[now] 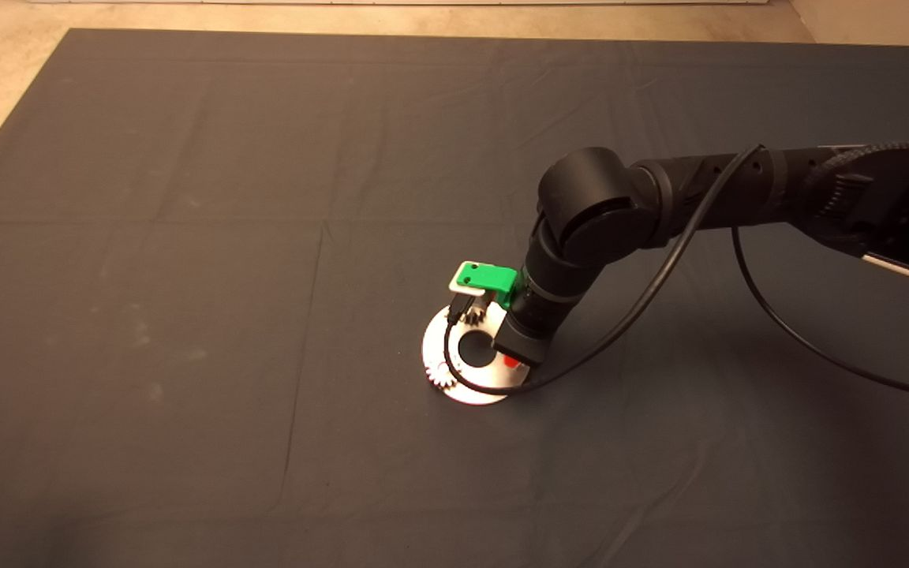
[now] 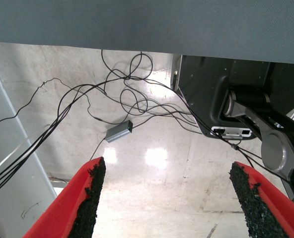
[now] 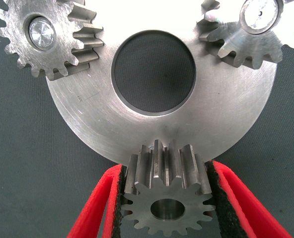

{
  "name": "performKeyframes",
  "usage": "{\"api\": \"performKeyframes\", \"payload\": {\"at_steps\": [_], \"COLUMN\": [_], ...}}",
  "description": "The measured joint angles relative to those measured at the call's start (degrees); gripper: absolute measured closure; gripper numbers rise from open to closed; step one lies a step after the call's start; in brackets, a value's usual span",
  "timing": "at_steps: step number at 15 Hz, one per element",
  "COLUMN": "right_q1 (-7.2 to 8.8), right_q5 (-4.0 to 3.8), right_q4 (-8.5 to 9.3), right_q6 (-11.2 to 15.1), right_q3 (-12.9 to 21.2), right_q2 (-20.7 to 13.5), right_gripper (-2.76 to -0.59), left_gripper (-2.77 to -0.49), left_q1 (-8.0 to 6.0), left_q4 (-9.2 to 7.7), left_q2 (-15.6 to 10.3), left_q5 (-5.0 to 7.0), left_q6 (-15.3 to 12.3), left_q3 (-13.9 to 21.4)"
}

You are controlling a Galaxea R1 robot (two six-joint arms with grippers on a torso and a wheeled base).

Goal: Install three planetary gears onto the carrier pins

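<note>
In the right wrist view a flat silver disc (image 3: 87,114) lies on the dark mat. Two planetary gears (image 3: 15,25) (image 3: 236,44) sit on carrier pins (image 3: 41,33) (image 3: 259,12). My right gripper (image 3: 167,168) is shut on the third gear (image 3: 167,188), held at the disc's near edge. I cannot tell whether a pin is in its hole. In the head view the right gripper (image 1: 510,361) is at the disc's (image 1: 474,392) right side, hiding the held gear. The other two gears (image 1: 444,375) (image 1: 473,315) show. My left gripper (image 2: 169,168) is parked, open and empty.
The right arm (image 1: 660,205) reaches in from the right with a black cable (image 1: 660,276) looping over the disc to the wrist camera. The left wrist view looks at the floor with tangled cables (image 2: 127,94) and a black machine base (image 2: 221,99).
</note>
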Motion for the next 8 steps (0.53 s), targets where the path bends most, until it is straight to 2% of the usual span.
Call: {"api": "performKeyframes", "payload": {"at_steps": [8], "right_q1": [-0.06], "right_q5": [-0.11], "right_q4": [-0.09], "right_q6": [0.0], "right_q3": [0.6], "right_q2": [-0.1], "right_gripper": [-1.03], "left_gripper": [-1.76], "left_q1": [0.00], "left_q4": [0.02], "left_q2": [-0.3], "left_q5": [0.00], "left_q6": [0.5], "left_q3": [0.0]}}
